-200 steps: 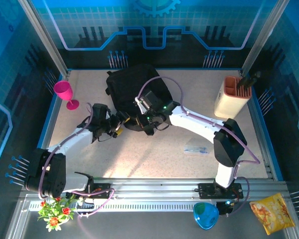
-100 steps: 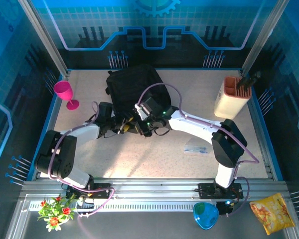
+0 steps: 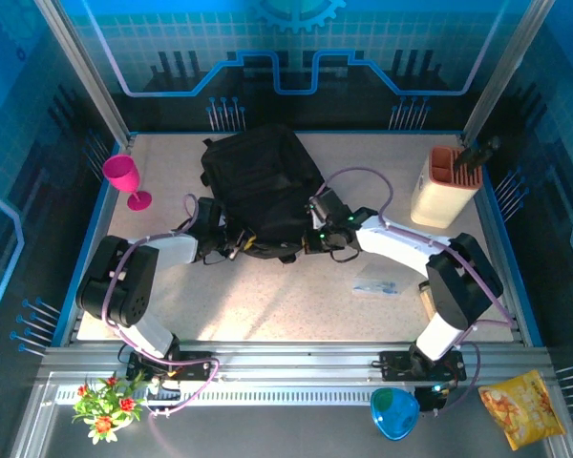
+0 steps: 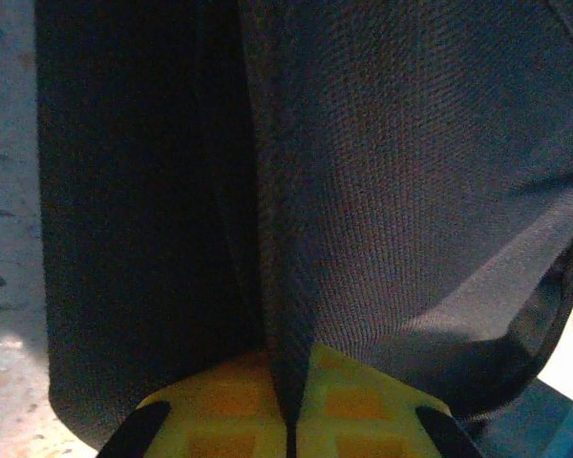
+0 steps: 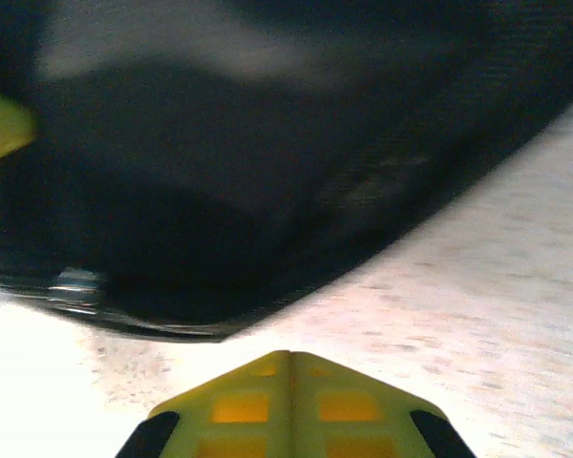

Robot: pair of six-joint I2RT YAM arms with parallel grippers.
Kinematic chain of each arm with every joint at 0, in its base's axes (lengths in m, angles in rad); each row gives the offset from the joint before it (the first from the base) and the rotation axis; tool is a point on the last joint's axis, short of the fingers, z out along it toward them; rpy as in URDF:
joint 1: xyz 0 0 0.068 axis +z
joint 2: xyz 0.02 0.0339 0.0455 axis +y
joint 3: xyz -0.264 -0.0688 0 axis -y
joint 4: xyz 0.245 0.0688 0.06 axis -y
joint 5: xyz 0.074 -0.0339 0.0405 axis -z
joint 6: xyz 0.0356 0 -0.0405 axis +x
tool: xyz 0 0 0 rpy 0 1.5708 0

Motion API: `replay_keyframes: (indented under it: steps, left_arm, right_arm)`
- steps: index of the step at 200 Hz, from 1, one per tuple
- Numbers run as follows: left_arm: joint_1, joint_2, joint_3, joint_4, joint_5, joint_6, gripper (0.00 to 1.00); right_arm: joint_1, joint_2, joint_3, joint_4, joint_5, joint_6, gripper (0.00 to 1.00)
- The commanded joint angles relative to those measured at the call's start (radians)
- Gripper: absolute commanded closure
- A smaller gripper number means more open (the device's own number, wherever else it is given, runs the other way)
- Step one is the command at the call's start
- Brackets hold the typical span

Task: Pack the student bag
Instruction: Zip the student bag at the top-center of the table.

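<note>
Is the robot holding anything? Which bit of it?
The left gripper pinches a fabric fold of the student bag. The right gripper is shut, holding nothing.

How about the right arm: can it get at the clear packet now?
Probably yes. The packet lies uncovered on bare table near its forearm. The right gripper is shut and empty by the bag, so it must draw back and open first.

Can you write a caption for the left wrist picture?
Left gripper pinching a fold of the black student bag, speckled table beside.
</note>
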Motion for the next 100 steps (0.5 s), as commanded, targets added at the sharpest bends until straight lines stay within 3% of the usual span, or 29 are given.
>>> replay_keyframes:
  steps: [1,32,63,100]
  left_arm:
    - [0.023,0.016,-0.008,-0.055,-0.075,0.043,0.96]
    - [0.023,0.002,0.011,-0.073,-0.049,0.075,0.97]
    - [0.021,-0.002,0.027,-0.067,0.005,0.095,0.96]
    - [0.011,-0.019,0.037,-0.076,0.034,0.122,0.94]
  right_arm:
    - [-0.06,-0.038,-0.017,-0.099,0.113,0.03,1.0]
    - [-0.089,-0.064,0.012,-0.108,0.161,-0.001,1.0]
    - [-0.056,-0.1,0.026,-0.04,0.012,-0.069,1.0]
    - [0.1,-0.06,0.104,-0.03,0.035,-0.2,0.62]
